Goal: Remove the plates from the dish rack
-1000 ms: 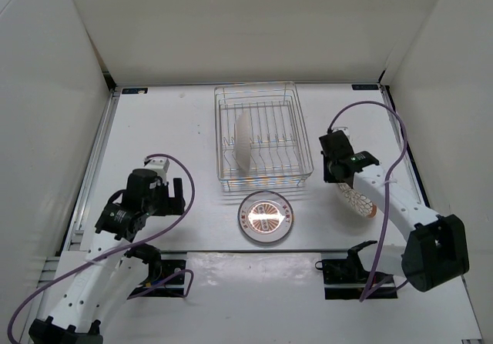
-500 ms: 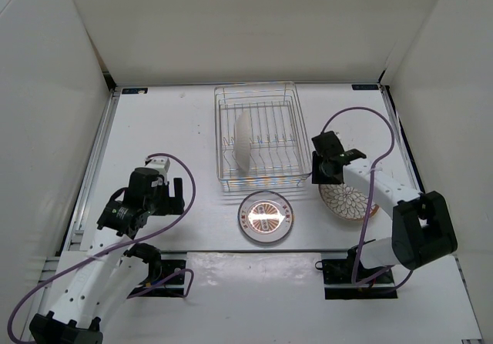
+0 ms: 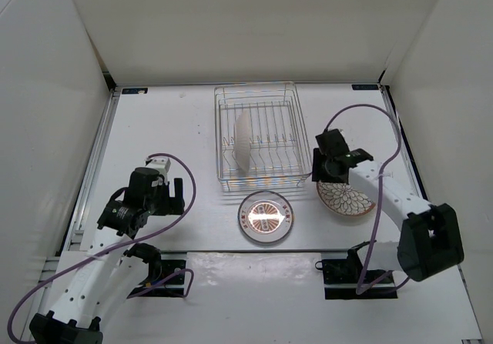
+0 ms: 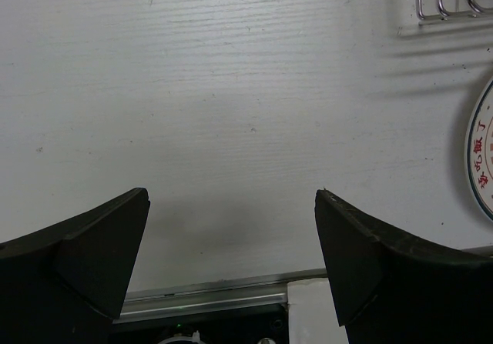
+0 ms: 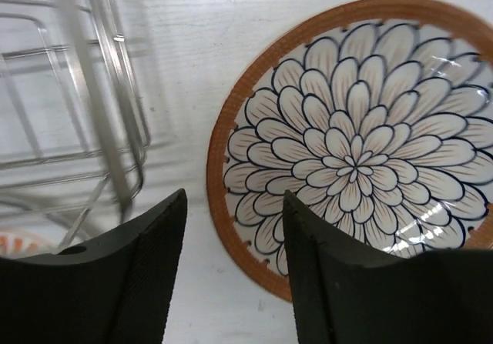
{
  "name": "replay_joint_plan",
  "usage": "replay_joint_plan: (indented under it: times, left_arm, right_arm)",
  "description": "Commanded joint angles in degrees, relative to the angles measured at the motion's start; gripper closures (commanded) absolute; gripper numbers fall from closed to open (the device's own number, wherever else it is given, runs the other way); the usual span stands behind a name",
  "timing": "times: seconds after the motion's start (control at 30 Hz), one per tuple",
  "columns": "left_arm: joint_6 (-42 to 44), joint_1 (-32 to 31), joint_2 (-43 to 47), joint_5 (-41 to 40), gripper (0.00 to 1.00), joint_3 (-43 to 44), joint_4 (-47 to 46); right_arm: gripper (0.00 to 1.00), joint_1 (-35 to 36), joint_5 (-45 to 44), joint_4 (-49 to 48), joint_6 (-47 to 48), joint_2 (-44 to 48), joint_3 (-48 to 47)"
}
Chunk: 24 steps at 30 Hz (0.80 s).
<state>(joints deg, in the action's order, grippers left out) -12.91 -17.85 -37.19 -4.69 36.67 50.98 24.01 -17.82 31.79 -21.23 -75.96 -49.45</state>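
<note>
Hovering over a white table (image 3: 169, 121) with a faint wood-grain texture, both arms sit in a booth of plain matte white walls (image 3: 254, 28) on three sides. A metal rail (image 4: 208, 298) runs along the near edge.

Right gripper (image 5: 235, 205): black fingers with ribbed pads, parted with a modest gap, nothing between them. Directly under it is the brown-rimmed plate (image 5: 350, 163), flat on the table and face up, with its left rim below the gap. Can't tell whether the fingers touch it. It is glossy glazed ceramic, round, with white petals outlined in dark blue radiating from the centre.

The dish rack (image 3: 258, 136) is just left of the right gripper and a bit beyond it, near corner close by. It is a rectangular basket of thin shiny silver wire with parallel dividers. A third plate (image 3: 243, 140) stands on edge in its left part, showing a plain white face.

The grey-rimmed plate (image 3: 266, 216) lies flat on the table between the two grippers, nearer the right one and just in front of the rack, with an orange-pink centre.

Left gripper (image 4: 231, 205): fingers spread wide and empty, bare table below. The grey-rimmed plate's edge sits off to its right, and the rack corner is further ahead on the right.
</note>
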Motion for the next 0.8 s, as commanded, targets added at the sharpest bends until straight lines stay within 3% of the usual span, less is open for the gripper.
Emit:
replay_joint_plan:
  times: [0.0,0.13,0.27,0.3,0.4,0.43,0.53,0.63,0.67,0.7,0.77]
  left_arm:
    - [0.1,0.0,-0.1,0.5,0.00,0.3,-1.6]
    - [-1.9,0.0,-1.0,3.2,0.00,-1.2,-5.2]
    - [-6.4,0.2,-1.0,4.3,0.00,1.8,-9.5]
    - [-8.2,0.0,-0.3,6.9,0.00,1.8,-15.5]
    - [-10.7,-1.2,-1.8,9.5,0.00,3.2,-22.3]
    - [-10.7,-2.1,-7.2,9.2,0.00,4.8,-23.8]
    - [-8.0,-9.4,-14.4,5.1,0.00,19.8,-18.4]
    - [-3.1,-20.0,-25.4,-10.5,0.00,29.0,-17.2]
    - [2.2,-24.6,-28.5,-13.6,0.00,30.9,-17.8]
    - [3.9,-28.8,-31.8,-23.4,0.00,35.7,-18.0]
    - [10.9,-33.4,-37.4,-28.8,0.00,38.9,-19.6]
  right_arm:
    - [0.43,0.0,0.5,7.8,0.4,6.8,-7.1]
    - [0.43,0.1,1.2,17.8,-1.9,13.8,-12.5]
    - [0.38,0.2,4.5,24.9,-1.4,23.7,-10.5]
    - [0.32,0.0,4.9,25.7,-1.0,27.3,-8.7]
    - [0.27,0.1,3.8,29.5,-0.8,34.9,-7.1]
    - [0.27,0.0,3.6,32.0,-0.1,37.2,-7.1]
    - [0.27,0.1,1.2,35.1,0.6,40.3,-6.4]
    - [0.29,0.0,-1.9,36.1,-2.2,43.6,-6.2]
    - [0.29,0.2,-0.6,34.1,-0.9,45.6,-5.7]
    - [0.29,0.2,-0.2,33.2,0.4,46.3,-4.9]
    - [0.29,0.2,-1.8,30.0,0.6,47.6,-1.0]
